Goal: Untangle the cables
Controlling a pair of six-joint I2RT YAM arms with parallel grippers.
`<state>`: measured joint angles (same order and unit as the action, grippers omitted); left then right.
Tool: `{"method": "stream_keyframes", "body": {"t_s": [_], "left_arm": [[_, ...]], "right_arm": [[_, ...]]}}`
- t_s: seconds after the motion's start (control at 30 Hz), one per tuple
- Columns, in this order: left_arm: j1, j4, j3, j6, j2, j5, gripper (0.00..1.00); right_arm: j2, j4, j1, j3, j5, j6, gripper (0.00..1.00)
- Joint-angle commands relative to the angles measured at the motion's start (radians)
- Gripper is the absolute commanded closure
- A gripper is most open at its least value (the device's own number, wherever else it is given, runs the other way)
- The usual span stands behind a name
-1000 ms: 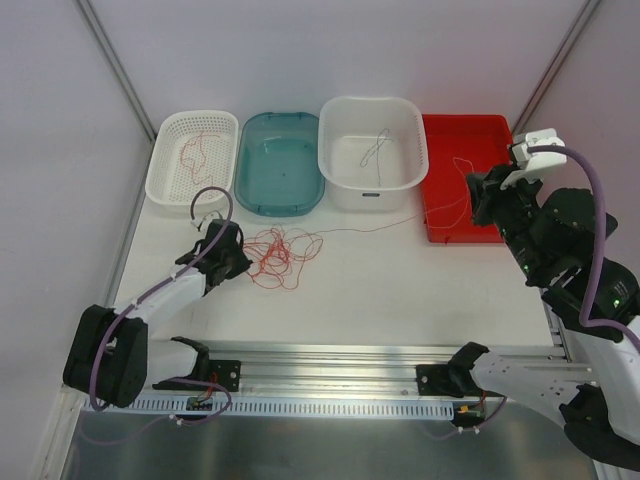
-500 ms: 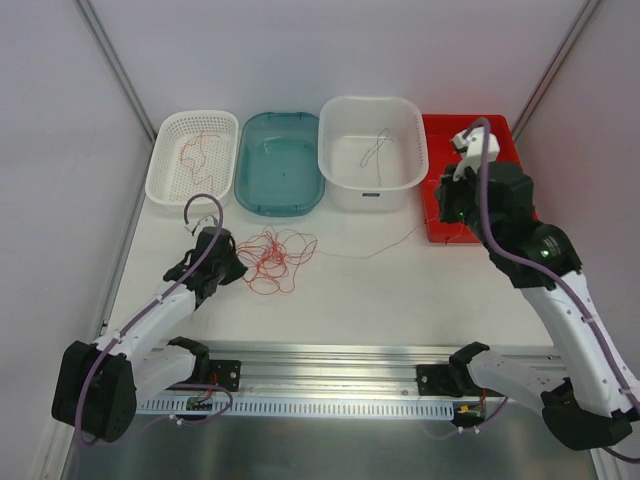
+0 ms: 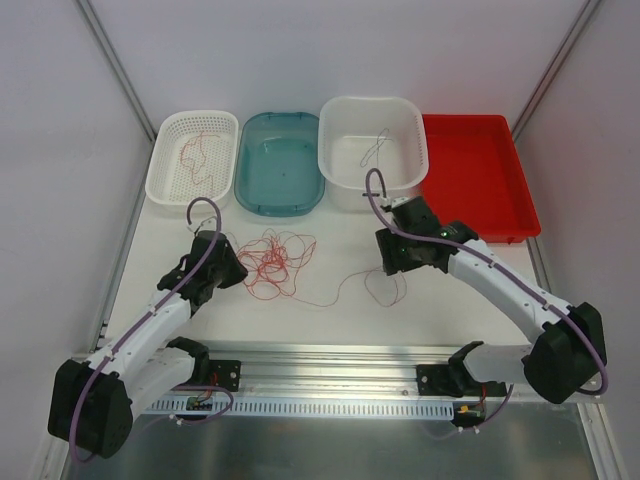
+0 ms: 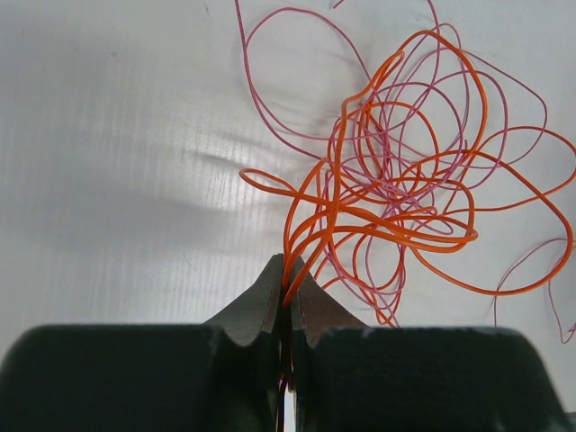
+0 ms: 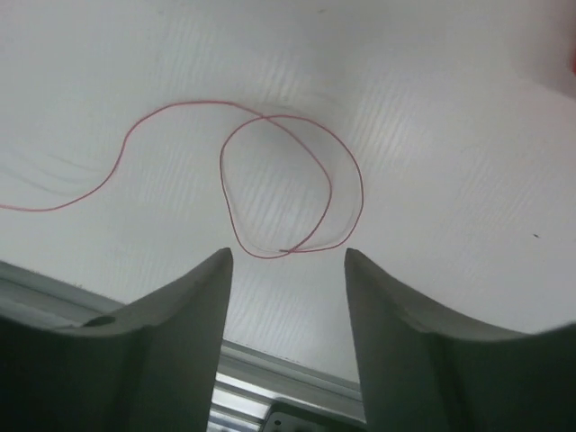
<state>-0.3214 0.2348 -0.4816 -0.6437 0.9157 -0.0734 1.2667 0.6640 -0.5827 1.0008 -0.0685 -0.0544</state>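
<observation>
**Between the two grippers: a tangle pinched at its near edge, one strand lying apart**

On the table (image 3: pixel 330 320), four containers are set in a row beyond both grippers: a white basket (image 3: pixel 160 180), a teal tray (image 3: pixel 246 190), a white tub (image 3: pixel 372 102) and a red tray (image 3: pixel 480 180). One red wire (image 3: pixel 195 155) is seen in the basket and one dark grey wire (image 3: pixel 375 150) in the tub.

The left gripper (image 4: pixel 286 274) is closed on several orange strands at the edge of the tangle (image 4: pixel 396 180) nearest its fingers. The rest of the cables (image 3: pixel 280 260) is spread ahead of it in overlapping orange and pink loops.

The right gripper (image 5: pixel 288 261) is held wide, with nothing between its jaws. Just ahead of its fingertips a single thin red strand (image 5: pixel 292 180) is curled into one loop and trails off toward the left gripper. Whether that strand is free of the tangle cannot be told.

The cables are judged very light, limp and slightly springy, so neighbouring loops are expected to drag along and tighten if one is pulled hard. A hold is best taken on one strand only, at a free end or an outer loop, while the bundle is pinned.
</observation>
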Motion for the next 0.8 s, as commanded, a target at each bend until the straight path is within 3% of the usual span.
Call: {"method": "stream_keyframes", "body": {"t_s": [0.0,0.1,0.3,0.4,0.63,0.73,0.77], "left_arm": [[-0.015,0.02,-0.025,0.033,0.006,0.03,1.0],[-0.022,0.023,-0.031,0.038,0.009,0.027,1.0],[-0.028,0.029,-0.034,0.042,0.005,0.029,1.0],[-0.03,0.029,-0.038,0.044,0.006,0.032,1.0],[-0.031,0.037,-0.035,0.041,0.0,0.02,1.0],[-0.031,0.04,-0.037,0.039,0.002,0.018,1.0],[-0.031,0.04,-0.037,0.039,0.0,0.015,1.0]], "right_arm": [[0.017,-0.027,-0.092,0.094,0.019,-0.073,0.4],[0.04,-0.079,-0.147,0.116,0.061,-0.116,0.36],[0.127,-0.233,-0.21,0.125,0.456,-0.193,0.35],[0.239,-0.26,-0.239,0.16,0.542,-0.208,0.35],[0.445,-0.339,-0.302,0.22,0.659,-0.199,0.38],[0.496,-0.359,-0.322,0.223,0.661,-0.191,0.44],[0.505,-0.363,-0.325,0.219,0.659,-0.19,0.51]]}}
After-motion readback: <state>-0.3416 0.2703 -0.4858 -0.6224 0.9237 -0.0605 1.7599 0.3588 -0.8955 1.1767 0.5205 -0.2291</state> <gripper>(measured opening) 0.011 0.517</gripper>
